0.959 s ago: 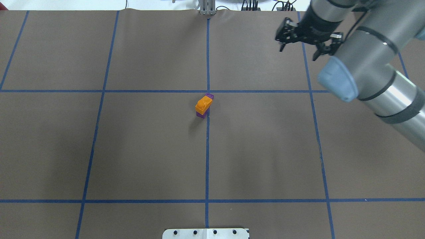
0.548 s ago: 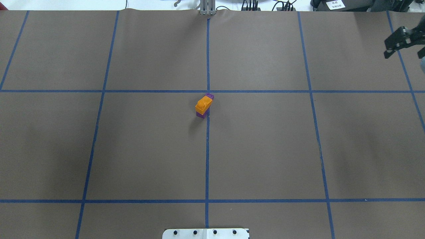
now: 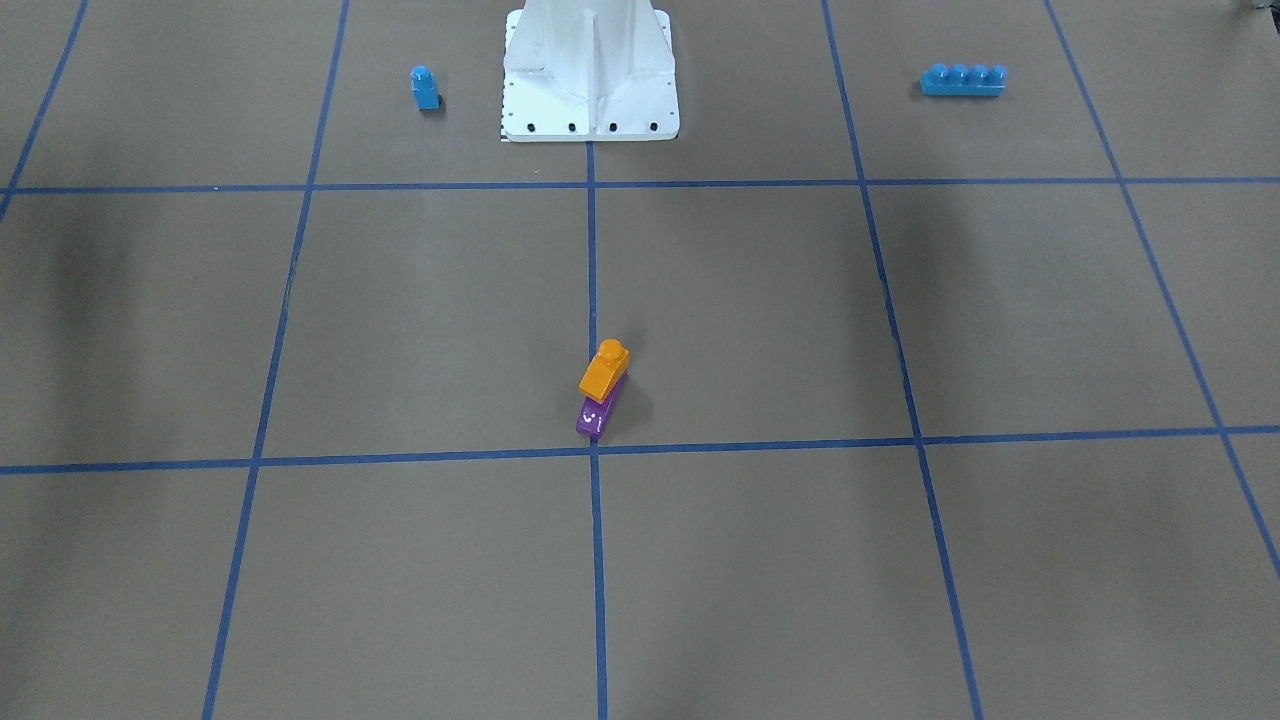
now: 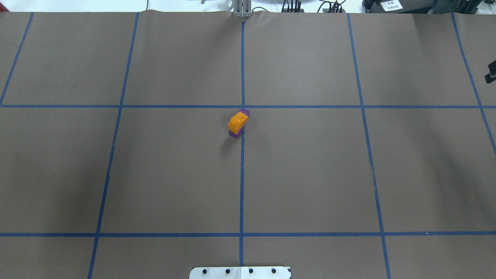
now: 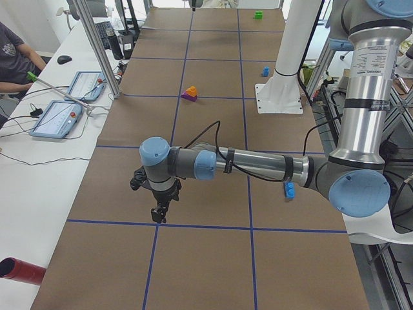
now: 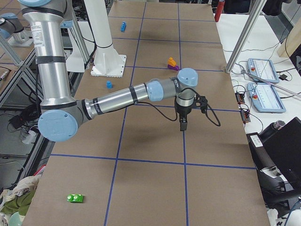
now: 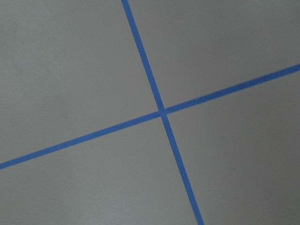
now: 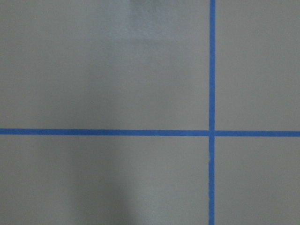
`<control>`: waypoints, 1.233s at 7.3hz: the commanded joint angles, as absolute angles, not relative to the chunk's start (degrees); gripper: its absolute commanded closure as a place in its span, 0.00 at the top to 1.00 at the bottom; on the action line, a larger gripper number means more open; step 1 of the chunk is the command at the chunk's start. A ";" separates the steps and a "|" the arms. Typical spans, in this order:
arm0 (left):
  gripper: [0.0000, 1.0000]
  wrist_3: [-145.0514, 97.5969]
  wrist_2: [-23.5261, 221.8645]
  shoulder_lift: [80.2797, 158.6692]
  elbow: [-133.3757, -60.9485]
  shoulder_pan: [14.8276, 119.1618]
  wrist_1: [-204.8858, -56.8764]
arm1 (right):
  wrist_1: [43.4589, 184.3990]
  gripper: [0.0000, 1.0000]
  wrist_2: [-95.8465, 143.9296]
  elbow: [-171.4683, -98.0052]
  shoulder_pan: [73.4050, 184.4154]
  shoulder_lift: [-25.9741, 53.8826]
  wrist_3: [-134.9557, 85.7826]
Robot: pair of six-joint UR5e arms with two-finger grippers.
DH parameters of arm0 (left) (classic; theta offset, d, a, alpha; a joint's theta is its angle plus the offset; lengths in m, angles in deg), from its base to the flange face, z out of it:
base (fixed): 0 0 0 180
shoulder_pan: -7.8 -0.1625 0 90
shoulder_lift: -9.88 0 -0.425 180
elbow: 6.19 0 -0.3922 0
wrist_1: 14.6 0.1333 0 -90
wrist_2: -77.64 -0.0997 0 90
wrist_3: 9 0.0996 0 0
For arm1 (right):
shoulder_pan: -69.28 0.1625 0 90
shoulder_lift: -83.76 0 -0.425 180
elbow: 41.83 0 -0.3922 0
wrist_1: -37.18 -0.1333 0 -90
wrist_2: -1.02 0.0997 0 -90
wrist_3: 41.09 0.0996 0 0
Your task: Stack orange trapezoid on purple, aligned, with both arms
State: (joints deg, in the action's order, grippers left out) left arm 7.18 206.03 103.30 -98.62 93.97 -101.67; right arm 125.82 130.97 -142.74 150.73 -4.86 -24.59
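Observation:
The orange trapezoid (image 4: 237,122) sits on the purple brick (image 4: 233,134) at the table's centre, with purple showing at both ends. The stack also shows in the front view, orange (image 3: 605,370) over purple (image 3: 592,418). No gripper is near it. My left gripper (image 5: 157,212) hangs well above the paper far off at the table's left end. My right gripper (image 6: 182,125) hangs well above the table at the right end; only a black sliver of it (image 4: 491,73) shows overhead. Both are open. Both wrist views show only paper and blue tape.
A small blue single-stud brick (image 3: 424,87) and a long blue four-stud brick (image 3: 962,79) lie on either side of the white base pedestal (image 3: 590,70). A green brick (image 6: 75,198) lies at the far right end. Operators' tablets (image 5: 58,119) lie beside the table.
My right arm and gripper have swung rightwards out of the overhead view, leaving only a sliver at its edge. The orange-on-purple stack has not moved.

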 commanded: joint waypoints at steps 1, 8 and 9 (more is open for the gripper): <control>1.00 7.79 206.04 103.13 -98.57 94.72 -101.18 | 120.15 1.00 138.53 -139.22 155.12 -9.49 -24.91; 1.00 7.97 209.21 100.94 -99.27 97.36 -99.07 | 122.61 1.00 140.77 -138.86 155.85 -10.81 -24.83; 1.00 7.97 209.12 100.93 -98.92 97.71 -99.06 | 122.61 1.00 140.77 -138.86 155.85 -10.63 -24.83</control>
State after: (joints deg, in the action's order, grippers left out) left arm 7.95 209.14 101.22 -99.20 97.22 -99.09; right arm 122.60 140.71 -138.88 155.85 -10.80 -24.83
